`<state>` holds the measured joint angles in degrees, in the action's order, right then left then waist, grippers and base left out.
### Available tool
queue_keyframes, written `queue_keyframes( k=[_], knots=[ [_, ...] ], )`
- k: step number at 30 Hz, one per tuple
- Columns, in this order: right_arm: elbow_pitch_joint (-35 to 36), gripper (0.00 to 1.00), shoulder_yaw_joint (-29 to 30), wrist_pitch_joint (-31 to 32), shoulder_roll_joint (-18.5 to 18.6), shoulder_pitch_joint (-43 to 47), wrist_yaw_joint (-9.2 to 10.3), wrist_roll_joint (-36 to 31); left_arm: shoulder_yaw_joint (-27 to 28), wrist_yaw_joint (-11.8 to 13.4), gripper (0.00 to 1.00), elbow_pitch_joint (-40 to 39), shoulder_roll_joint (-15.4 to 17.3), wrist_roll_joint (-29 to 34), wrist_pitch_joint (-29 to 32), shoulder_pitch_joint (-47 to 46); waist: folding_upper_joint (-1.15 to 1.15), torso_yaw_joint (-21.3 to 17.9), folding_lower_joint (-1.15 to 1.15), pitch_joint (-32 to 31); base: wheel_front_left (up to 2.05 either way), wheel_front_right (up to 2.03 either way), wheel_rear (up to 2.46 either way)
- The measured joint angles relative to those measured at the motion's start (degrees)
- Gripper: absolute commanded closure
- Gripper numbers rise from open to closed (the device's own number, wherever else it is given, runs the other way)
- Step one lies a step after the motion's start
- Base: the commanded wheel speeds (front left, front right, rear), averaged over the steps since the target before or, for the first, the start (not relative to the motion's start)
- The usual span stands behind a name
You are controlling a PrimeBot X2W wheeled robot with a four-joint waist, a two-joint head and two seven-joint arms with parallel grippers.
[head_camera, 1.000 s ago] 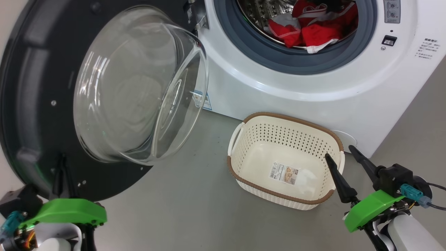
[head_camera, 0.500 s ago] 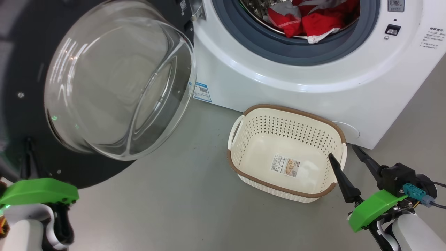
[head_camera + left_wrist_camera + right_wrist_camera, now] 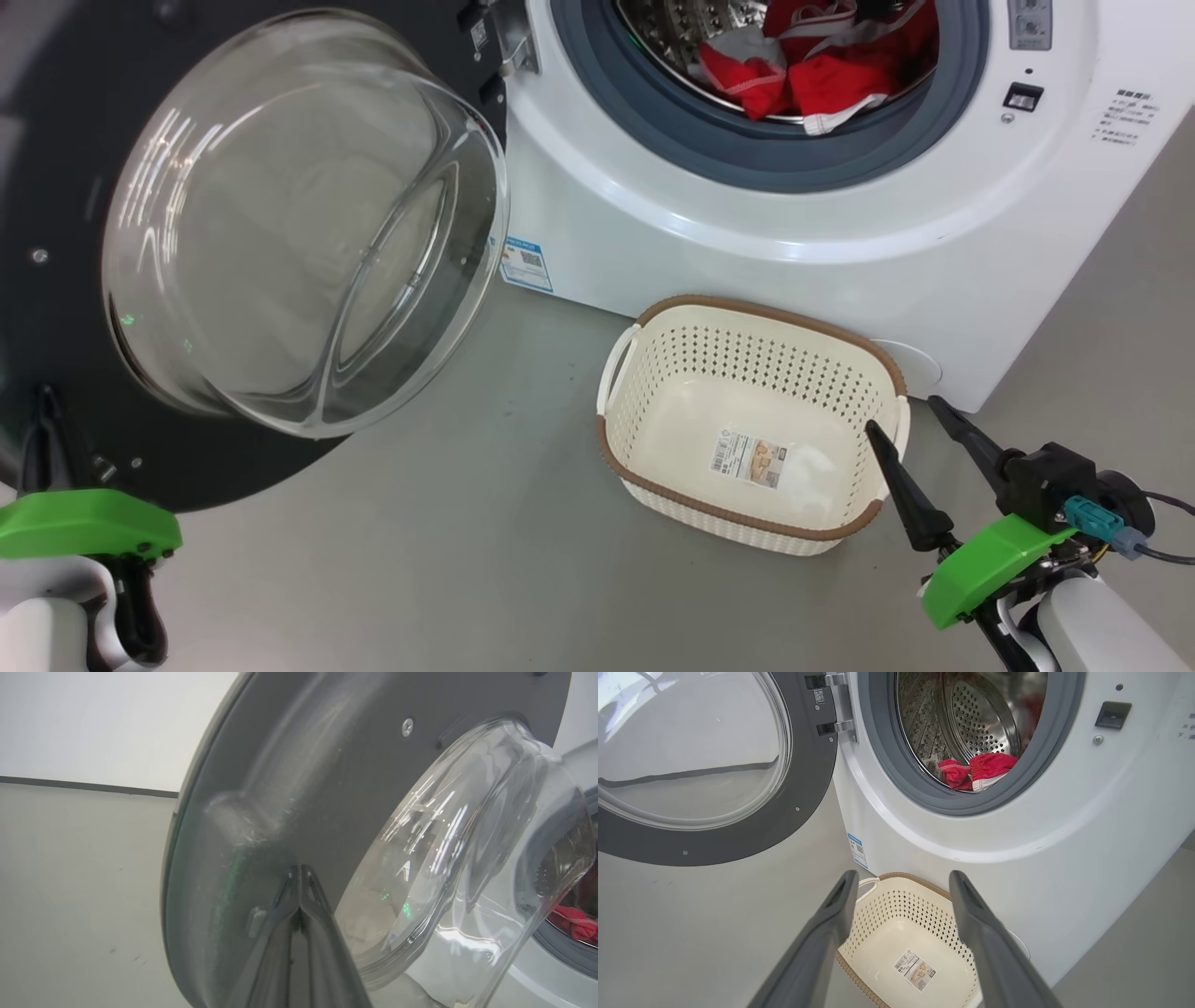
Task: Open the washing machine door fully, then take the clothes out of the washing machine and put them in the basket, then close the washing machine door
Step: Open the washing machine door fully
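Head view: the washing machine door (image 3: 280,233) is seen swung wide to the left, its clear glass bowl bulging toward the camera and its black rim hinged at the upper middle. The washing machine (image 3: 747,243) is seen behind it on the right, its opening uncovered. The clothes (image 3: 822,65) (red, with white trim) are heaped inside the steel drum (image 3: 681,28), behind the grey gasket (image 3: 653,131). The basket (image 3: 747,313) is set on the grey floor (image 3: 448,560) just before the machine's front, below the opening, with a paper label (image 3: 752,457) lying on its bare bottom. A small blue label (image 3: 525,264) is seen low on the machine's front, beside the glass bowl.

The left gripper (image 3: 300,870) is shown in the left wrist view with its fingers closed tip to tip. The tips are pointed at the dark inner face of the door, low on the rim, and whether that face is touched cannot be told. The right gripper (image 3: 900,413) is held at the lower right with its fingers (image 3: 831,924) spread wide and empty, just at the near right corner of the basket and well apart from the clothes.
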<state>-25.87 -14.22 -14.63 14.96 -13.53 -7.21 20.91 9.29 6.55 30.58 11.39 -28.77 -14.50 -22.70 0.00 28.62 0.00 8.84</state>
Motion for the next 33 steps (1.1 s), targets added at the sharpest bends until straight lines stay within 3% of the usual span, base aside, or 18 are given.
queue_keyframes(
  k=[8, 9, 10, 11, 12, 21, 25, 33],
  knots=[
    [-0.2, 0.0, 0.1, 0.0, -0.9, 0.1, 0.0, 0.1, 1.3, -0.1, 1.0, -1.5, -1.6, 3.4, 0.0, 0.6, 0.0, -1.2, 0.0, -1.8, 0.0, 0.0, 0.0],
    [-0.2, 0.0, 0.1, 0.0, -1.1, 0.1, 0.0, 0.1, 1.5, -0.1, 0.84, -2.2, -1.8, 3.7, 0.0, 0.9, 0.0, -1.3, 0.0, -2.0, 0.0, 0.0, 0.0],
    [-0.2, 0.0, 0.2, 0.0, -1.3, 0.2, 0.0, 0.1, 1.5, -0.1, 0.62, -3.1, -1.9, 4.1, 0.0, 1.4, 0.0, -1.5, 0.0, -2.2, 0.0, 0.0, 0.0],
    [-0.2, 0.0, 0.4, 0.0, -1.5, 0.3, 0.0, 0.1, 1.5, 0.0, 0.27, -4.4, -2.0, 4.7, 0.0, 2.0, 0.0, -1.7, 0.0, -2.3, 0.0, 0.0, 0.0],
    [-0.1, 0.0, 0.5, 0.0, -1.6, 0.3, 0.0, 0.1, 1.5, 0.0, 0.0, -5.7, -2.0, 5.4, -0.1, 2.6, 0.0, -1.9, 0.0, -2.5, 0.0, 0.0, 0.0],
    [0.9, 0.0, 3.4, 0.0, -3.1, 0.7, 0.0, 0.0, -1.1, 0.3, 0.0, -19.2, -3.5, 8.1, -0.1, 6.7, 0.0, -4.3, 0.0, -3.6, 0.0, 0.0, 0.0],
    [2.0, 0.0, 4.4, 0.0, -3.6, 0.7, 0.0, 0.0, -3.0, -3.2, 0.0, -25.5, -4.6, 6.2, 0.0, 7.6, 0.0, -5.9, 0.0, -4.1, 0.0, 0.0, 0.0],
    [5.8, 0.0, 9.7, 0.0, -5.4, 1.9, 0.0, -3.0, -7.2, -5.4, 0.0, -29.8, -5.4, 5.5, 1.5, 9.0, 0.0, -10.1, 0.0, -4.6, 0.0, 0.0, 0.0]
  ],
)
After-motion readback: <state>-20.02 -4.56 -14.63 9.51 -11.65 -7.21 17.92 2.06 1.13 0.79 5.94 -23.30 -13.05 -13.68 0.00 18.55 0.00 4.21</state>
